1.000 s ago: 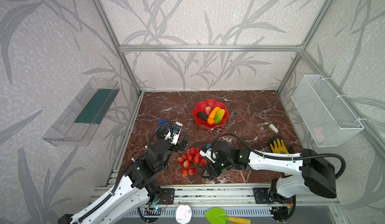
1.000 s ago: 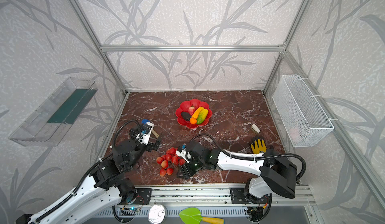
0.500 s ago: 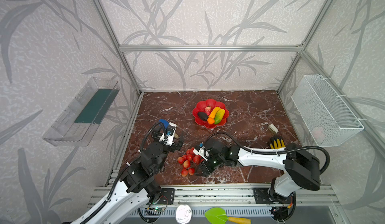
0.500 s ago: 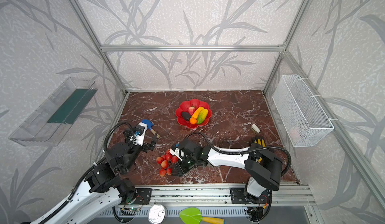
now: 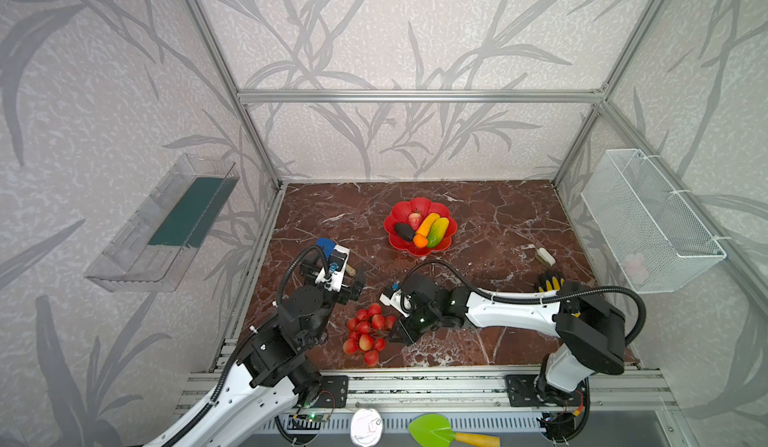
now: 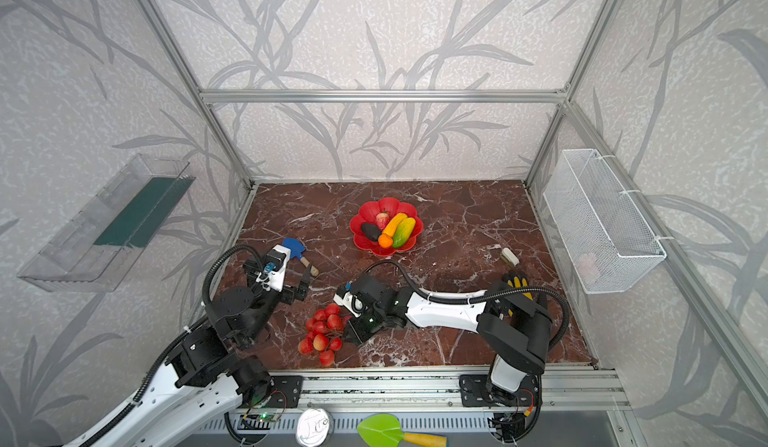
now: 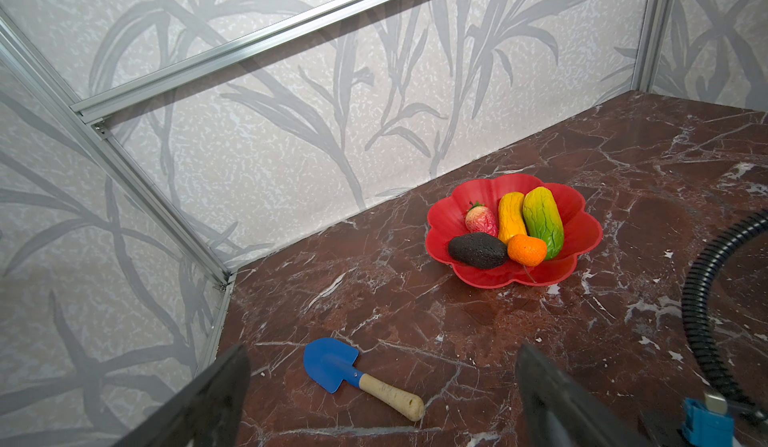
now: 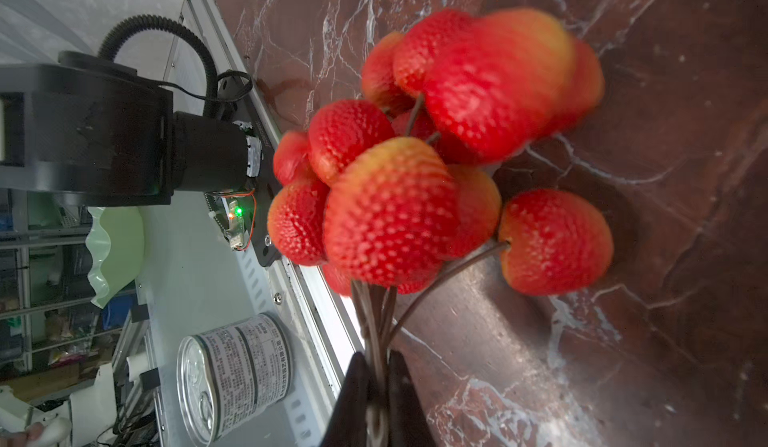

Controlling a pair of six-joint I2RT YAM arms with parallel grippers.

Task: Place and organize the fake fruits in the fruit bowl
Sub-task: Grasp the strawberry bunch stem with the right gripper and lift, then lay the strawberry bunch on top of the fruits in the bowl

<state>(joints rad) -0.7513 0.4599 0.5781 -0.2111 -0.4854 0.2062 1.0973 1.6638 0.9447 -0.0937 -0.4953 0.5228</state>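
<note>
In the right wrist view the right gripper (image 8: 377,368) has its jaws pinched tight on the brown stems of the red berry cluster (image 8: 390,216). In both top views the cluster (image 5: 368,332) (image 6: 322,332) sits near the front edge of the marble table (image 5: 498,224), with that gripper at its three o'clock. The fruit bowl (image 5: 419,251) (image 6: 386,251) stands well apart at the cluster's one o'clock, holding the dark oval (image 7: 478,250), small orange ball (image 7: 527,250), yellow-orange gourd shape (image 7: 512,216), yellow-green oblong (image 7: 542,220) and red-yellow piece (image 7: 481,220). The left gripper (image 7: 382,353) hangs spread wide and empty above the blue toy shovel (image 7: 332,364).
</note>
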